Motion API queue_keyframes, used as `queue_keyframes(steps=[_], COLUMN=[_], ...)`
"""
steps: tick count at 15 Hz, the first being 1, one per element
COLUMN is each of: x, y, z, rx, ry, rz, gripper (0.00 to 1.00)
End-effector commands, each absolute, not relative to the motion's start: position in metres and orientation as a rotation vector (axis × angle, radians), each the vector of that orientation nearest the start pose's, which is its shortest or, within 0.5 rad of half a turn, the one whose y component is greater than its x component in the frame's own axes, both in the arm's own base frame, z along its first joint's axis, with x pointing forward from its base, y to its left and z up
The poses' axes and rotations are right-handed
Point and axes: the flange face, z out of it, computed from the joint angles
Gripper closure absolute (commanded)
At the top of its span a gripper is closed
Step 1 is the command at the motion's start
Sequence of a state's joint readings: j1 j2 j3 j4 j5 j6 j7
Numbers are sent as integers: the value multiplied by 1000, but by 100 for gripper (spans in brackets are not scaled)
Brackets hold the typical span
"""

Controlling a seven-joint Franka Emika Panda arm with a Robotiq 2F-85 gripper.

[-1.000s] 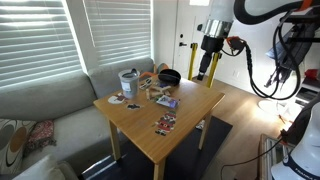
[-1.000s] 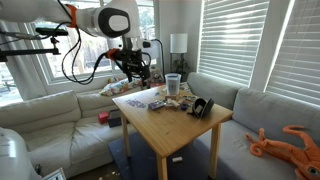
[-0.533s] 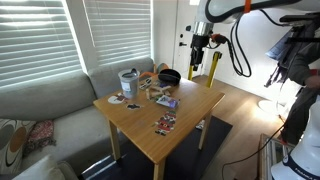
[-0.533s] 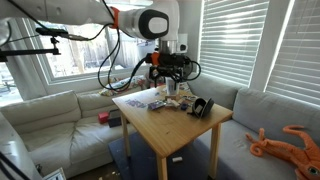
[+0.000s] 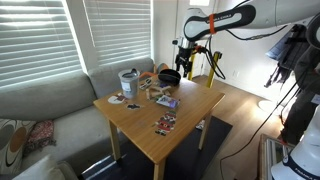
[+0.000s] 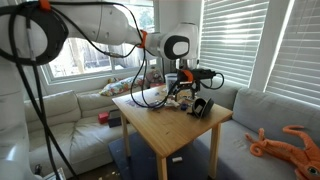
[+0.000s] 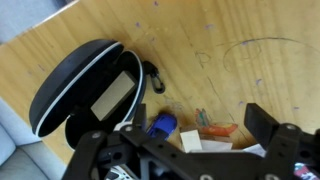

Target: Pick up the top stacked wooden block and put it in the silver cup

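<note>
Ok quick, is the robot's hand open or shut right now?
End effector: open, holding nothing.

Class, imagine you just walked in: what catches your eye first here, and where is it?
A robot arm reaches in from the side, its gripper hanging over the far end of a wooden table. Among the clutter there, a tall silver cup stands nearest the sofa. In the wrist view, a black oval case fills the upper left.

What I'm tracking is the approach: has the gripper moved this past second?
Yes: the gripper moved from beyond the table edge to above the black case.
</note>
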State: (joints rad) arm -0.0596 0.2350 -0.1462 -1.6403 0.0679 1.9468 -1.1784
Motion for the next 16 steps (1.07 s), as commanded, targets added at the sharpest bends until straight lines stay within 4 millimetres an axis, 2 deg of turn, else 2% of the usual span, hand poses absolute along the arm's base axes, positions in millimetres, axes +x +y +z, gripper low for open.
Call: queue_keyframes(steps=[1,5,9,14,16], x=[635,630,632,630,631], y=[-97,-79,-73,-63,-58], z=[487,474,454,439,434], rx=[-2677,-2576,-2589,-2588,-2585], ry=[-1690,-1769,-1695,-1633,-1621], rz=[-270,-325,-399,-445,-454], gripper=[0,0,0,0,4])
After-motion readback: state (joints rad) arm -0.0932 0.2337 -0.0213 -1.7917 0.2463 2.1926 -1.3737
